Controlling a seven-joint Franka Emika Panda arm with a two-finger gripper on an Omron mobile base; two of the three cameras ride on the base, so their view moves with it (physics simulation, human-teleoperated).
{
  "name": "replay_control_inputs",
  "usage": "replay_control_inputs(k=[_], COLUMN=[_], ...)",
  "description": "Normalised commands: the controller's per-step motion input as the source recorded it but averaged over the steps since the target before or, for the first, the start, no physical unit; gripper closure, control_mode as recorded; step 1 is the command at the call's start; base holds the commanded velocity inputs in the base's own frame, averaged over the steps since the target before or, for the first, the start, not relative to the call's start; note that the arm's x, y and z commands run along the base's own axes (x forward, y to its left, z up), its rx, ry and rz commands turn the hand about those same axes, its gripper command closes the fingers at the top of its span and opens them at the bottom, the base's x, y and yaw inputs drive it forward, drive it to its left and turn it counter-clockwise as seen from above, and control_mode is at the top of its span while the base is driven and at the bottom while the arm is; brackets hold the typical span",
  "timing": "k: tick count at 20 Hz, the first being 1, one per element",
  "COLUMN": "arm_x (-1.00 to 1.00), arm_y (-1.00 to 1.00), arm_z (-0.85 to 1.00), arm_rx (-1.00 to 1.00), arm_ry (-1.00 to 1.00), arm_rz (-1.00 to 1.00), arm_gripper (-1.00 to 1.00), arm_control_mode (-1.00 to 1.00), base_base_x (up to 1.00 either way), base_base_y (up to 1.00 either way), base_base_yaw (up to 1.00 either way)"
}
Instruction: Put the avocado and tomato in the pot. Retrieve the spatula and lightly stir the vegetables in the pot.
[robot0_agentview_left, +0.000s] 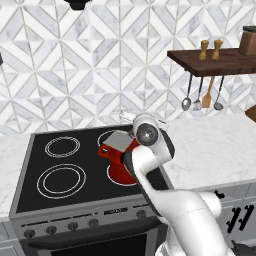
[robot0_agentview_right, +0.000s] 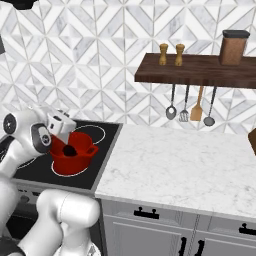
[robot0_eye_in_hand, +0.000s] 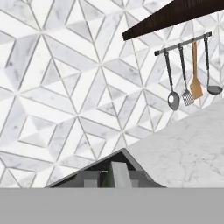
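Avocado (robot0_agentview_right: 70, 149) inside red pot (robot0_agentview_right: 85, 159) on stove (robot0_agentview_right: 102, 150)

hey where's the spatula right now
The spatula hangs on the rail under the wooden shelf, second from left, between a steel spoon and a wooden spatula.

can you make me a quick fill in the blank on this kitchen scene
1. The red pot sits on the ____.
2. The dark avocado lies ____ the pot.
3. The pale grey spatula hangs from the rail under the wooden ____, between a spoon and a wooden spatula.
4. On the wooden shelf stand ____ small shakers.

Missing words: stove; inside; shelf; two
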Motion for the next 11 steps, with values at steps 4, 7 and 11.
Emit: replay_control_inputs(k=[4, 7, 11], arm_x=[-0.54, -0.26, 0.09], arm_y=[-0.1, 0.0, 0.0], arm_z=[0.51, 0.75, 0.14], arm_rx=[0.0, 0.0, -0.02], arm_ry=[0.0, 0.0, 0.0], arm_rz=[0.0, 0.0, 0.0], arm_gripper=[1.0, 1.0, 1.0], arm_control_mode=[-1.0, -1.0, -1.0], base_base_x=[0.0, 0.0, 0.0], base_base_y=[0.0, 0.0, 0.0], base_base_yaw=[0.0, 0.0, 0.0])
